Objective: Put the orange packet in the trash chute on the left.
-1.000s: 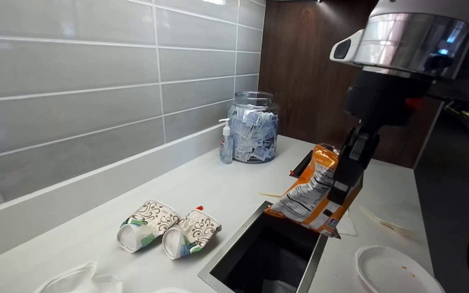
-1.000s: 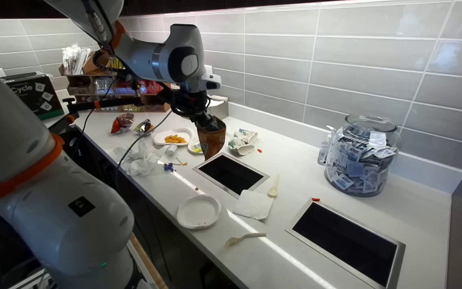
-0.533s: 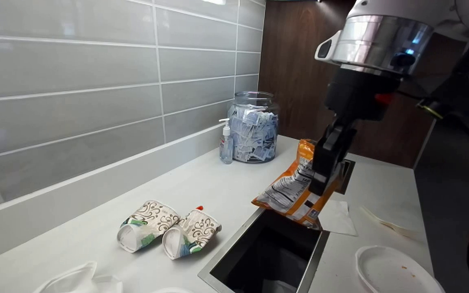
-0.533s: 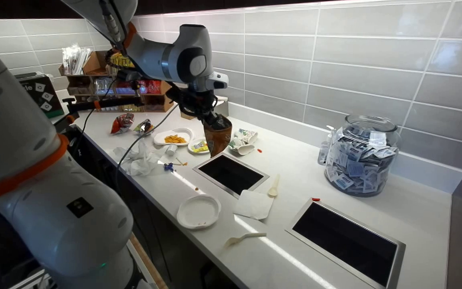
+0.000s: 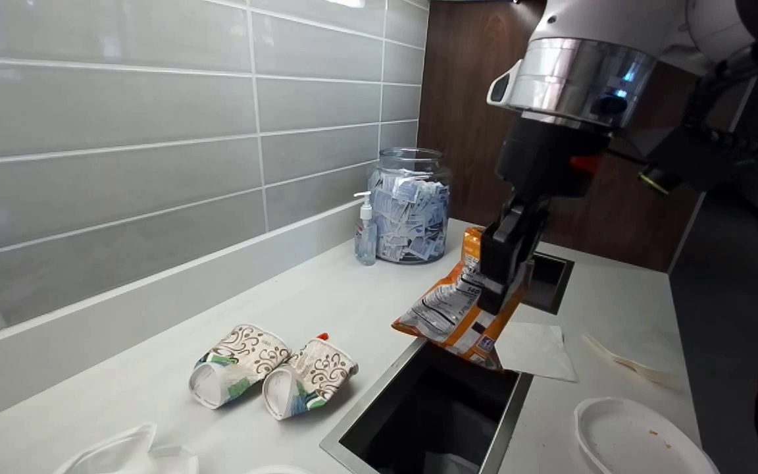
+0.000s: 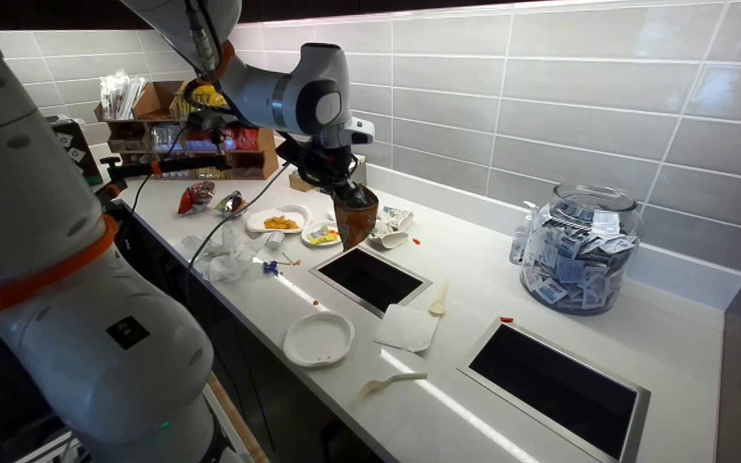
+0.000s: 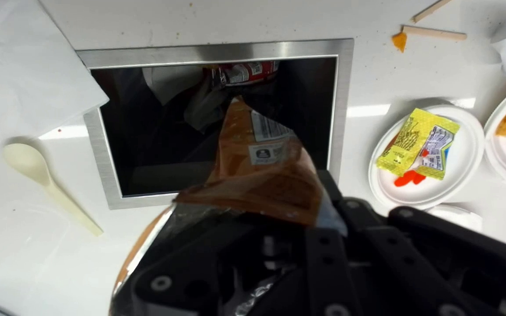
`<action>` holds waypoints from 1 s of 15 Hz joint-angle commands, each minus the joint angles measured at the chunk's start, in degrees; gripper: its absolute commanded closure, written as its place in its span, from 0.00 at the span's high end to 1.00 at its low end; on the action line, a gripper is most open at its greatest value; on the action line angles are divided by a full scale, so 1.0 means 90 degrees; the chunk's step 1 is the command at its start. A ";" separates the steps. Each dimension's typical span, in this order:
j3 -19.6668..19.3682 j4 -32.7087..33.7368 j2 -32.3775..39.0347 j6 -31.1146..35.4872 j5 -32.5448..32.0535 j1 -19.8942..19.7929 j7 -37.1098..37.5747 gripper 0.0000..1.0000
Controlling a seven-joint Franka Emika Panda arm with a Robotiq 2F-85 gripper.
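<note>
Print: in an exterior view "140" reads on the orange packet (image 5: 441,319); the wrist view shows its barcode, the finer words too small to read.
Gripper (image 5: 494,289): clamped on the orange packet, which hangs tilted above the chute (image 7: 209,52).
Chute: steel-rimmed, dark within; a red wrapper (image 7: 251,73) and pale waste (image 7: 171,81) lie inside.
Second chute (image 6: 637,418): well apart from the chute, dark within.
Jar (image 5: 412,217): glass, filled with sachets, well apart from the chute, as is the pump bottle (image 5: 366,237).
Small plate (image 7: 461,158): near the chute, a yellow packet (image 7: 415,145) and red bits (image 7: 409,178) on it.
Chip plate (image 6: 256,222): farther from the chute, orange chips (image 6: 280,223) on it.
Crumb plate (image 6: 319,337): near the chute.
Napkin (image 7: 24,74): one corner over the chute's rim.
Cups (image 5: 241,365): two, crumpled, scroll-patterned, just beside the chute.
Counter (image 5: 339,303): white, all around the chute.
Wall (image 5: 122,105): grey tile, on the chute's cup side.
</note>
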 commanded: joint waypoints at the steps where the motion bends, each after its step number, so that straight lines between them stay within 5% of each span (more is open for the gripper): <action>1: -0.0033 0.0128 0.0218 0.0210 -0.0056 -0.0045 -0.0069 0.26; 3: -0.0044 0.0175 0.0283 0.0254 -0.0053 -0.0049 -0.0078 0.33; 12: -0.0080 0.0269 0.0362 0.0265 -0.0054 -0.0059 -0.0069 0.99; 15: -0.0090 0.0275 0.0356 0.0257 -0.0050 -0.0058 -0.0074 1.00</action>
